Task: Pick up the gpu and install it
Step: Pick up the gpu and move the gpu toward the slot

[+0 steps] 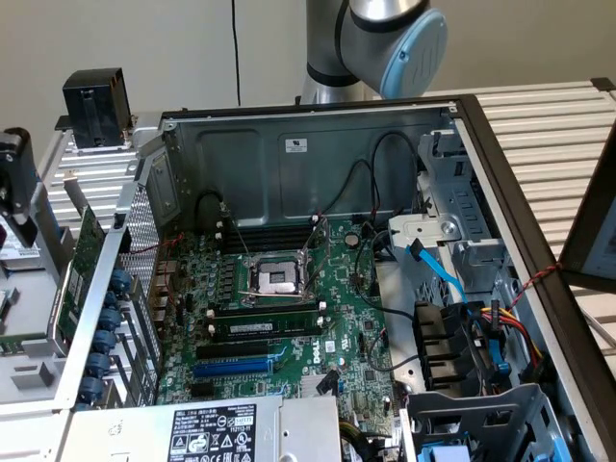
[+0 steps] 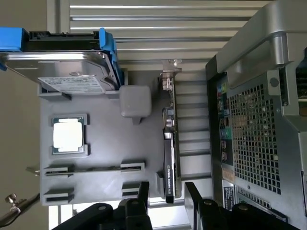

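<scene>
exterior view: i see the open computer case (image 1: 289,154) on the slatted desk (image 1: 549,125), with the green motherboard (image 1: 289,318) flat inside it and the arm (image 1: 385,38) above its far wall. wrist view: beside the case's perforated back lies a grey tray (image 2: 105,143) carrying a hard drive (image 2: 62,67) in blue rails and a processor chip (image 2: 69,135). the gpu (image 2: 169,153) stands on edge along the side of the tray nearest the case. my tool (image 2: 167,194) is spread wide, one finger on either side of the card's end, gripping nothing.
</scene>
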Motion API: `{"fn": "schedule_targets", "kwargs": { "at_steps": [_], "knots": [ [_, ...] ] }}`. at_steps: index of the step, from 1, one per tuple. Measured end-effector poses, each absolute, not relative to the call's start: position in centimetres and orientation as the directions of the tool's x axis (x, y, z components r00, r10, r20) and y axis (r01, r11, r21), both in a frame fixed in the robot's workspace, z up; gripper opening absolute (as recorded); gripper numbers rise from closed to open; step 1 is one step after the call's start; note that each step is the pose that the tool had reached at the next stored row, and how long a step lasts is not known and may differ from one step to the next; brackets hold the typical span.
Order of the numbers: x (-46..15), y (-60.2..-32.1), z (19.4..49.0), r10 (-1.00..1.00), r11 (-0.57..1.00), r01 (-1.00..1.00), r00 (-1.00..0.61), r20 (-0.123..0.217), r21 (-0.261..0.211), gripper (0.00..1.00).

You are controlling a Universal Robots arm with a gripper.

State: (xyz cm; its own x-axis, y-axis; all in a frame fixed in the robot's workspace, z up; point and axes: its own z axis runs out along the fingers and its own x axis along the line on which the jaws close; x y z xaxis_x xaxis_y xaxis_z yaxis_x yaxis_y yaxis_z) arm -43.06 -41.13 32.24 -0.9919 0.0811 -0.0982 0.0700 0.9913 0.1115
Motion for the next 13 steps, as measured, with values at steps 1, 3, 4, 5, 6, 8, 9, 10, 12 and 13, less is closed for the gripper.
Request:
{"fn": "schedule_targets", "kwargs": {
  "at_steps": [1,3,4,5,6,8,9,10,12,13],
  "knots": [
    [-43.0,-41.1,32.1,0.085,0.991,0.074,-0.991,-0.098,0.113,0.42],
    [-43.0,-41.2,31.7,0.094,0.990,0.082,-0.991,-0.099,0.114,0.44],
    [-42.9,-41.2,31.5,0.097,0.990,0.086,-0.990,-0.098,0.114,0.51],
    [-42.7,-41.2,31.4,0.100,0.990,0.089,-0.990,-0.098,0.114,0.51],
    [-42.5,-41.2,31.2,0.102,0.989,0.090,-0.990,-0.098,0.114,0.51],
    [-41.9,-41.1,30.8,0.104,0.989,0.092,-0.990,-0.099,0.114,0.51],
    [-41.6,-41.1,30.6,0.105,0.989,0.093,-0.990,-0.098,0.115,0.51],
    [-41.4,-41.1,30.4,0.106,0.989,0.094,-0.989,-0.099,0.116,0.51],
    [-41.4,-41.1,30.1,0.107,0.989,0.095,-0.989,-0.098,0.116,0.51],
    [-41.4,-41.1,29.9,0.107,0.989,0.095,-0.989,-0.098,0.116,0.51]
  ]
}}
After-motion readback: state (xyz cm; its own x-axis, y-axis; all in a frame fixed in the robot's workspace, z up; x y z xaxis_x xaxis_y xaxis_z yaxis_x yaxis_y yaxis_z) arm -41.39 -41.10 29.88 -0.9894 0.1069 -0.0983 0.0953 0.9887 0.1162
